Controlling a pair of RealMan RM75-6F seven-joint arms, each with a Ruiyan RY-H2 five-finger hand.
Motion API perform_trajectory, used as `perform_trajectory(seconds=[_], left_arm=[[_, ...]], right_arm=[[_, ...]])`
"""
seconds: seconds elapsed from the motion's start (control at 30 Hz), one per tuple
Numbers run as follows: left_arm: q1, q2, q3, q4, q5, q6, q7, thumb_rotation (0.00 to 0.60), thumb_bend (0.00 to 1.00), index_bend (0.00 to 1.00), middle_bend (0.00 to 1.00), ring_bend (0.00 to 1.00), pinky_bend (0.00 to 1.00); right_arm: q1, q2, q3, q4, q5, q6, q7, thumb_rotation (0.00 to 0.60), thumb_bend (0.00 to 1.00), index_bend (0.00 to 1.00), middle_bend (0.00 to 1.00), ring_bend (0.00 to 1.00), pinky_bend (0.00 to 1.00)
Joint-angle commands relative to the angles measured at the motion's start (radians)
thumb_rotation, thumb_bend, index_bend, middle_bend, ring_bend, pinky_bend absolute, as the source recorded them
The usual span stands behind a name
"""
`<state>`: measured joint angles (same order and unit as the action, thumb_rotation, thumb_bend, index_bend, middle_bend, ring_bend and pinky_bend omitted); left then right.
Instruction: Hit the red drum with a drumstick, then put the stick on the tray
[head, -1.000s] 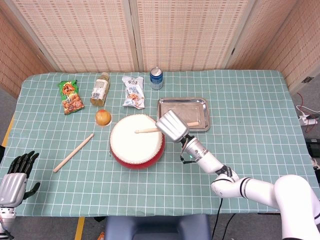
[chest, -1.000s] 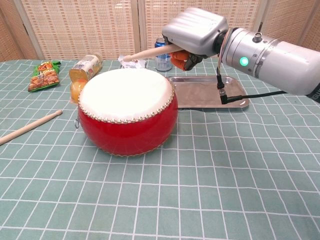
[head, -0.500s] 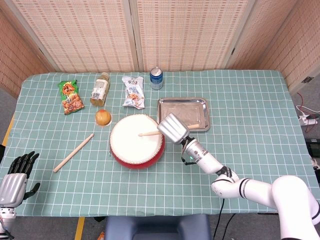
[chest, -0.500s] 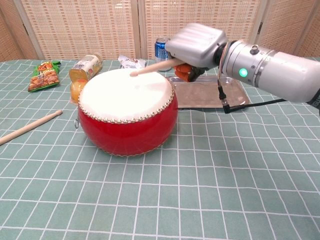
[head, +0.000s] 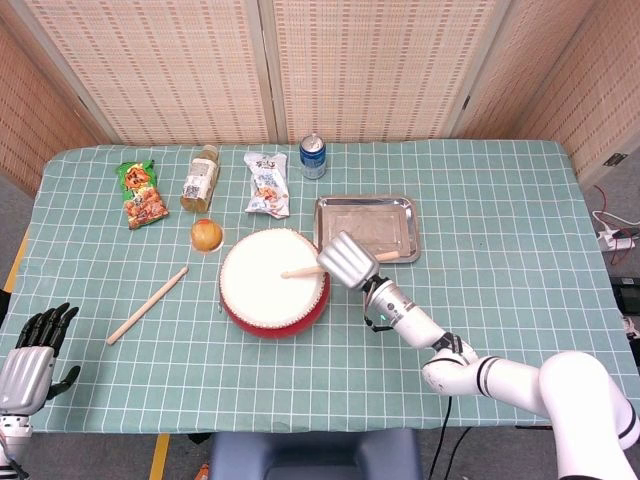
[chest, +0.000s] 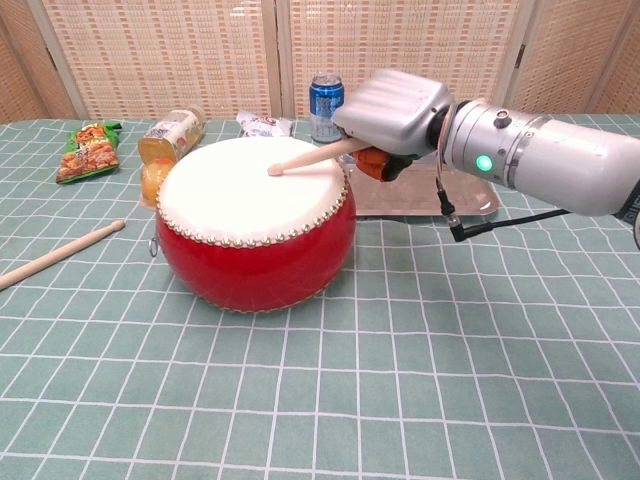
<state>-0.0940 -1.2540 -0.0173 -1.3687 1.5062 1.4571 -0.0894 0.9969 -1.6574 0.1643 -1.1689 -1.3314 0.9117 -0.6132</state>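
Note:
The red drum stands at mid table, white skin up. My right hand grips a wooden drumstick at the drum's right rim. The stick's tip rests on the skin near its middle. Behind the hand lies the steel tray, with nothing on it that I can see. My left hand, seen in the head view only, hangs open off the table's front left corner, holding nothing.
A second drumstick lies left of the drum. Along the back are a snack bag, a bottle, an orange, a white packet and a blue can.
My right hand has swung down, bringing the stick from above the drum onto its skin; the tip has moved a little toward me and to the right.

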Motion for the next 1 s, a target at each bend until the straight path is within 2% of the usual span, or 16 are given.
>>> perform_trajectory(seconds=[0.03, 0.17, 0.33, 0.47, 0.63, 0.87, 1.0], left_arm=[[-0.001, 0.0, -0.001, 0.0, 0.001, 0.001, 0.0, 0.6, 0.24, 0.0, 0.01, 0.0, 0.02], [-0.002, -0.001, -0.001, -0.004, 0.003, 0.001, 0.003, 0.6, 0.24, 0.0, 0.01, 0.0, 0.02], [-0.002, 0.001, -0.001, -0.011, 0.006, 0.004, 0.011, 0.6, 0.24, 0.0, 0.01, 0.0, 0.02], [0.001, 0.008, 0.0, -0.02, 0.001, 0.004, 0.02, 0.6, 0.24, 0.0, 0.01, 0.0, 0.02], [0.005, 0.016, 0.001, -0.037, -0.005, 0.005, 0.035, 0.6, 0.24, 0.0, 0.01, 0.0, 0.02], [0.002, 0.03, -0.004, -0.067, -0.013, -0.001, 0.06, 0.6, 0.24, 0.0, 0.01, 0.0, 0.02], [-0.001, 0.036, -0.007, -0.082, -0.017, -0.005, 0.074, 0.6, 0.24, 0.0, 0.01, 0.0, 0.02]], right_arm=[[-0.015, 0.023, 0.041, -0.033, -0.018, 0.072, 0.096, 0.6, 0.55, 0.94, 0.98, 1.0, 1.0], [-0.045, 0.062, 0.065, -0.053, 0.026, 0.073, 0.175, 0.6, 0.55, 0.94, 0.98, 1.0, 1.0], [-0.075, 0.06, 0.078, 0.009, 0.116, -0.003, 0.305, 0.6, 0.55, 0.93, 0.98, 1.0, 1.0], [-0.076, 0.024, 0.094, 0.128, 0.171, -0.105, 0.464, 0.6, 0.55, 0.88, 0.97, 0.98, 1.0], [-0.045, -0.049, 0.101, 0.319, 0.162, -0.192, 0.608, 0.6, 0.55, 0.84, 0.91, 0.9, 0.99], [0.023, -0.135, 0.106, 0.545, 0.122, -0.322, 0.804, 0.6, 0.5, 0.72, 0.77, 0.72, 0.79], [0.048, -0.186, 0.089, 0.656, 0.081, -0.343, 0.875, 0.6, 0.47, 0.68, 0.68, 0.64, 0.7]])
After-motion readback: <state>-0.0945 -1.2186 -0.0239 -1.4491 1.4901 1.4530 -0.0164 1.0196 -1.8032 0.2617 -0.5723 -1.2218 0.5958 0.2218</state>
